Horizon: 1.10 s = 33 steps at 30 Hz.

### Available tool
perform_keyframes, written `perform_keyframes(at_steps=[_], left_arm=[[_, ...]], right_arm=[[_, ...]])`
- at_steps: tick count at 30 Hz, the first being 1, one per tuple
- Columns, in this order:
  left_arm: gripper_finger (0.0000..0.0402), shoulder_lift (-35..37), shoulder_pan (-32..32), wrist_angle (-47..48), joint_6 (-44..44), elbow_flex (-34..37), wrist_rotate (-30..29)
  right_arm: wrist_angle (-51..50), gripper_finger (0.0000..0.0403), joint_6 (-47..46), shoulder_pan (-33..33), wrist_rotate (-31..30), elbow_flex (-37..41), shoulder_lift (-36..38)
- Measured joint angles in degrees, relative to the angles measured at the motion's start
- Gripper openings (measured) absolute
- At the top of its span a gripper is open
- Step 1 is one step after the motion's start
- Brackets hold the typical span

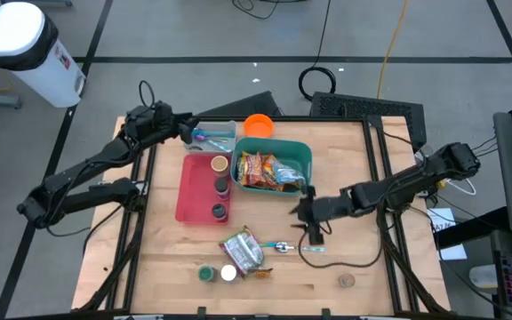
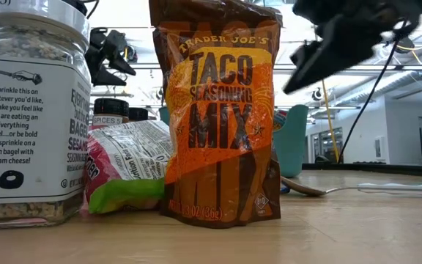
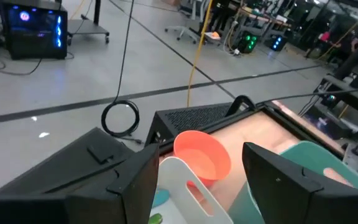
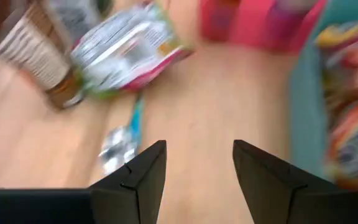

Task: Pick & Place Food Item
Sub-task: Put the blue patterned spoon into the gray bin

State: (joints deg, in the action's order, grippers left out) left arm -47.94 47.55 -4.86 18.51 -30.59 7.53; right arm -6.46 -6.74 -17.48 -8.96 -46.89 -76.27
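Two snack packets (image 1: 244, 252) beside spoon (image 1: 284, 247), right gripper (image 1: 314, 233) above, teal bin (image 1: 302, 153) near

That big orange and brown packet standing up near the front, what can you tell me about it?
The taco seasoning packet is a glossy pouch, dark brown at the top and edges and orange in the middle, printed "Trader Joe's Taco Seasoning Mix". It looks sealed and crinkled and stands upright on the wooden table. A pink and green snack bag lies against one side, with a seasoning jar beyond that; a spoon lies on its other side. No gripper touches it.
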Motion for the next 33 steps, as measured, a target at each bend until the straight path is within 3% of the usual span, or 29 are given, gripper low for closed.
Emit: perform_keyframes(at_steps=[10,17,26,33], left_arm=[[0.0239,0.0,-0.3,0.1,0.8,0.0,0.0],[0.0239,0.0,-0.3,0.1,2.6,0.0,0.0],[0.0239,0.0,-0.5,0.1,8.1,0.0,0.0],[0.0239,0.0,-0.8,0.5,9.1,0.0,1.6]], right_arm=[[-4.8,0.0181,-17.7,-10.6,1.4,0.0,-9.7],[-3.0,0.0181,-20.0,-13.8,-5.7,0.0,-16.9],[1.1,0.0177,-22.6,-14.5,-3.0,-0.2,-21.0],[-2.6,0.0099,-23.0,-15.3,-5.8,-0.2,-21.1]])
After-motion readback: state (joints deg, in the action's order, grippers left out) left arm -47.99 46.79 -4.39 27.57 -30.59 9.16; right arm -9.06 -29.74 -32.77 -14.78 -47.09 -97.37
